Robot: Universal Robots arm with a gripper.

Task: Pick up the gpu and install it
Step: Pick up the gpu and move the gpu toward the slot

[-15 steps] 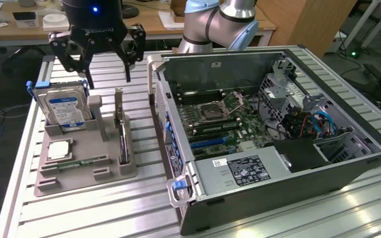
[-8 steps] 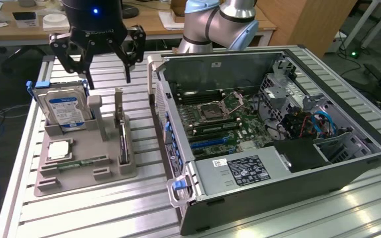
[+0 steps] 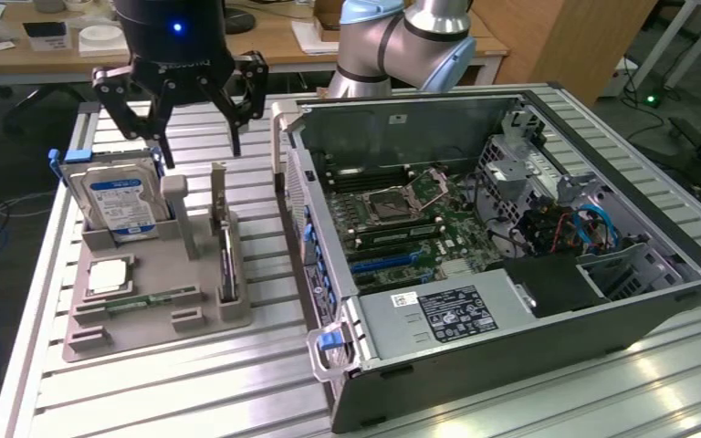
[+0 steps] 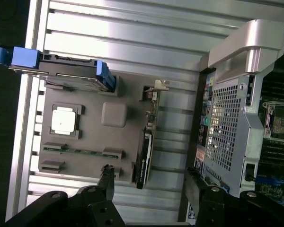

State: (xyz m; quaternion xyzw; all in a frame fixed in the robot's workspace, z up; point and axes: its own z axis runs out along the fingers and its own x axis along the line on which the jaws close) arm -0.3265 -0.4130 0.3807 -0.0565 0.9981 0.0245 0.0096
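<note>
Two black fingers of the gripper [image 3: 202,146] stand wide apart and hold nothing, hanging above the grey holder [image 3: 193,278] (the arm above them is cut off by the frame edge). The gpu [image 3: 224,246] stands on edge in a slot of that holder, on the side nearest the computer case [image 3: 533,356], so its flat face is hard to make out. Its pale bracket is at the end nearest the gripper. The exterior view looks into the open case to the motherboard [image 3: 412,219]. The wrist view looks straight down, with the gpu's thin edge in line with the gap between the fingertips, untouched, and the hard drive [image 4: 71,75] across the holder.
</note>
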